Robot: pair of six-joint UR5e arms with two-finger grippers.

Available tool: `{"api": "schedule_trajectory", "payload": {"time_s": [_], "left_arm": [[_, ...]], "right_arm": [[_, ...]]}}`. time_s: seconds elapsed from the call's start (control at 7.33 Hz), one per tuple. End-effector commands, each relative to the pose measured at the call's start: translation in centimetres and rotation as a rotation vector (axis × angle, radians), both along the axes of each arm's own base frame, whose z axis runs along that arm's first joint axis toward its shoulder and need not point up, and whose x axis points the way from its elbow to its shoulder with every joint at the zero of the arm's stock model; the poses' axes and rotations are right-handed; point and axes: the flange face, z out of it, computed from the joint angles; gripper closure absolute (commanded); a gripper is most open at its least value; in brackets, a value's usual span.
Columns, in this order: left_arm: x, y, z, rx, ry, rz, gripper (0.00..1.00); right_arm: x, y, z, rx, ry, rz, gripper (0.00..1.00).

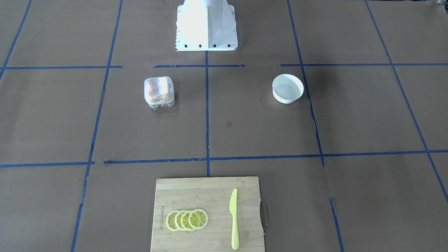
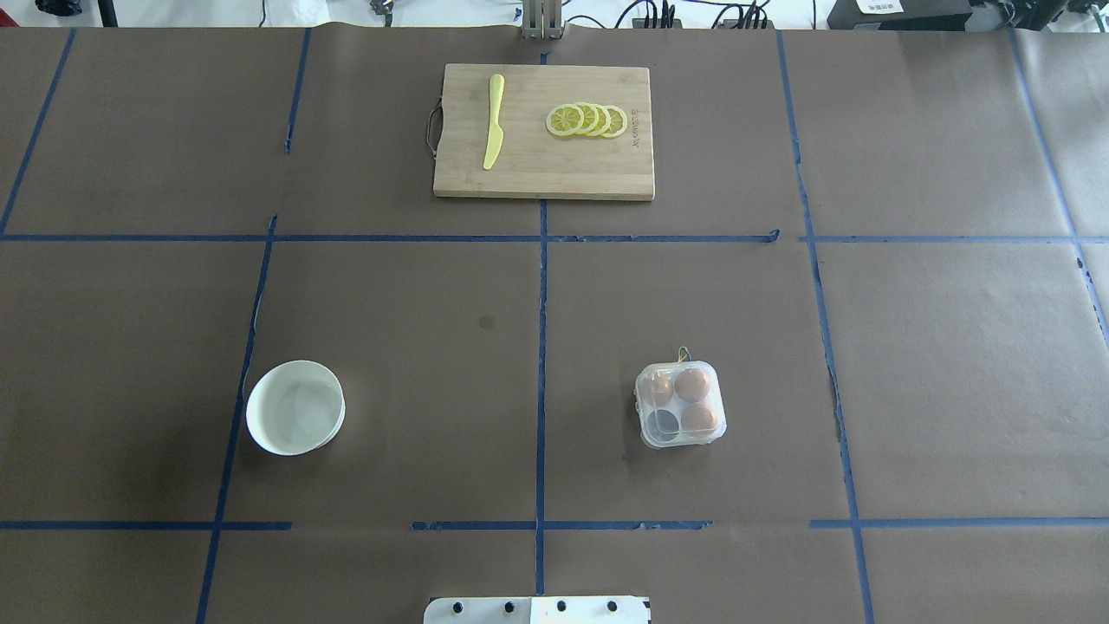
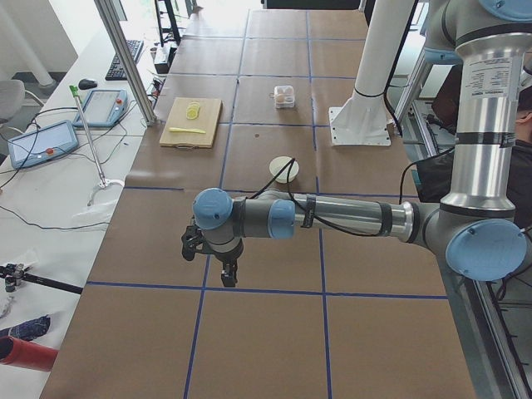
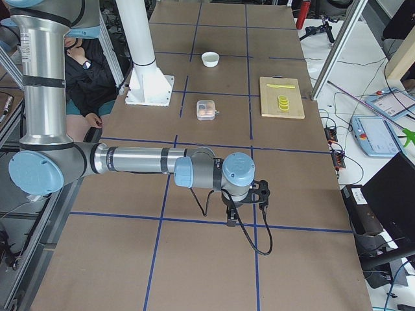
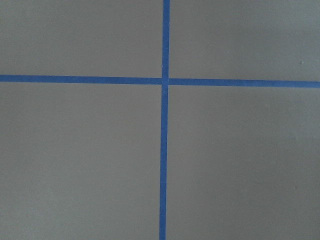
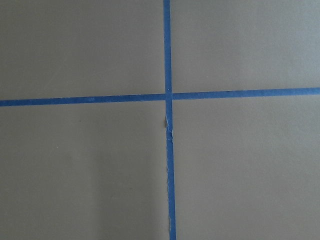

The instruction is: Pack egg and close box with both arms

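Note:
The clear egg box (image 2: 680, 405) stands on the brown table right of centre, its lid down. Three tan-brown eggs show inside it, such as the egg (image 2: 691, 384) in a far cell; one near cell looks empty. The box also shows in the front view (image 1: 159, 91), with a yellow bit (image 1: 158, 104) at its edge. The left gripper (image 3: 226, 274) shows only in the left side view and the right gripper (image 4: 230, 217) only in the right side view. Both hang over bare table far from the box, and both are open.
An empty white bowl (image 2: 295, 407) stands left of centre. A wooden cutting board (image 2: 537, 173) at the far edge carries a yellow knife (image 2: 494, 121) and lemon slices (image 2: 589, 120). The white base block (image 1: 206, 24) is at the robot's edge. Both wrist views show only brown paper and blue tape.

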Motion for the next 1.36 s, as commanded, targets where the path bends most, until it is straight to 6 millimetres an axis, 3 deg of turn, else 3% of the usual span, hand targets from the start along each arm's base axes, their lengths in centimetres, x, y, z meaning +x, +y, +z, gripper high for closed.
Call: {"api": "schedule_trajectory", "payload": {"time_s": [0.0,1.23], "left_arm": [[-0.05,-0.12,-0.17,0.012,0.0,-0.001,0.0],[-0.04,-0.23,-0.79,0.026,0.001,-0.001,0.0]], "right_arm": [[0.0,0.04,-0.08,-0.019,-0.003,0.02,0.0],[0.61,-0.76,-0.24,0.023,0.083,-0.003,0.0]]}}
